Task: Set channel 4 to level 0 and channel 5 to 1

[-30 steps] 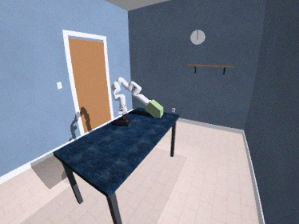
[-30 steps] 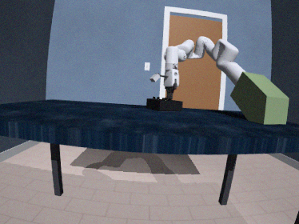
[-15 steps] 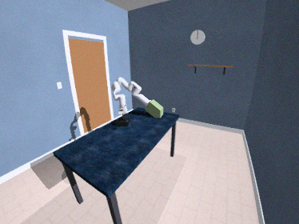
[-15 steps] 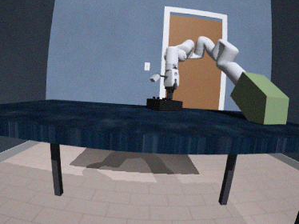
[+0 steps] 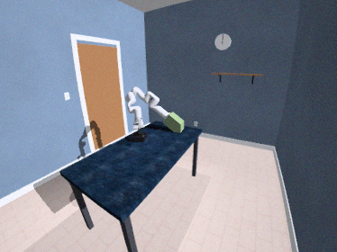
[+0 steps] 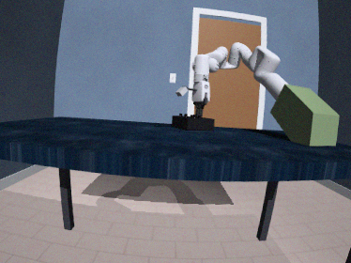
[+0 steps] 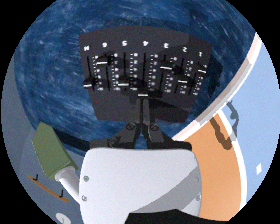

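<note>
The black lighting desk (image 5: pixel 137 138) (image 6: pixel 192 123) (image 7: pixel 106 106) stands on its feet on the dark blue table (image 5: pixel 122 180) (image 6: pixel 94 143) (image 7: pixel 56 41), near the arm's end of it. In the wrist view it has several faders side by side with white-lined caps at different heights. My gripper (image 7: pixel 141 106) (image 6: pixel 200 109) is shut and empty, pointing straight down at the desk's near edge. Its tips stand at a fader cap (image 7: pixel 143 95) that sits at the near end of a middle slot. I can read the channel numbers.
A green box (image 5: pixel 174 122) (image 6: pixel 305 115) (image 7: pixel 50 148) sits at the arm's base on the table's end. An orange door (image 5: pixel 101 94) (image 6: pixel 230 70) and a blue wall stand behind the table. A clock and a shelf hang on the dark wall.
</note>
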Robot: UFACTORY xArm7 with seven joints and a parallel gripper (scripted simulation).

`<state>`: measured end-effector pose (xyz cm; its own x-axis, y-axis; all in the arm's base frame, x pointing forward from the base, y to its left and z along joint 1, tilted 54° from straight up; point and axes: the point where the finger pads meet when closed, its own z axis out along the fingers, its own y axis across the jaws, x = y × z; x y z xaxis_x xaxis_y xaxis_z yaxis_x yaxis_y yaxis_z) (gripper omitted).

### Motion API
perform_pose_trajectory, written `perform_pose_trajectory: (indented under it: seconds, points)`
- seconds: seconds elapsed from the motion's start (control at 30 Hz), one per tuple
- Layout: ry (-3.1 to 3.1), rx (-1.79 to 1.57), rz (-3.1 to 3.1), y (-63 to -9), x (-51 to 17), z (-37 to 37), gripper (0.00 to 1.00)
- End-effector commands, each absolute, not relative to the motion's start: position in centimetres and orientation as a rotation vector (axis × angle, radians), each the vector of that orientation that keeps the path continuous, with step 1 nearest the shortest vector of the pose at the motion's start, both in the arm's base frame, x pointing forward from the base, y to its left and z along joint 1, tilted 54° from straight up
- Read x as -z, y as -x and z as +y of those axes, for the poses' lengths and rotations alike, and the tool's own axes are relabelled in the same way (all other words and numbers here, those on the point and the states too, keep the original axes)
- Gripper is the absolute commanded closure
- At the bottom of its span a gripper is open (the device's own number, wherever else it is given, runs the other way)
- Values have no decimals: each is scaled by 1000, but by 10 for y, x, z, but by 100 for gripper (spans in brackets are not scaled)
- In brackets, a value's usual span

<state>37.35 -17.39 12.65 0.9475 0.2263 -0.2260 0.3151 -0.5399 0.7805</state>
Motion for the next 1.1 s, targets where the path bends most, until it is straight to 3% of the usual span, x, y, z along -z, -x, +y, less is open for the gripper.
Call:
perform_pose_trajectory:
  seconds: [0.0,1.07]
  points:
    - [-2162,117,384,-375,-127,-172,100]
    - [-2162,117,384,-384,-125,-170,100]
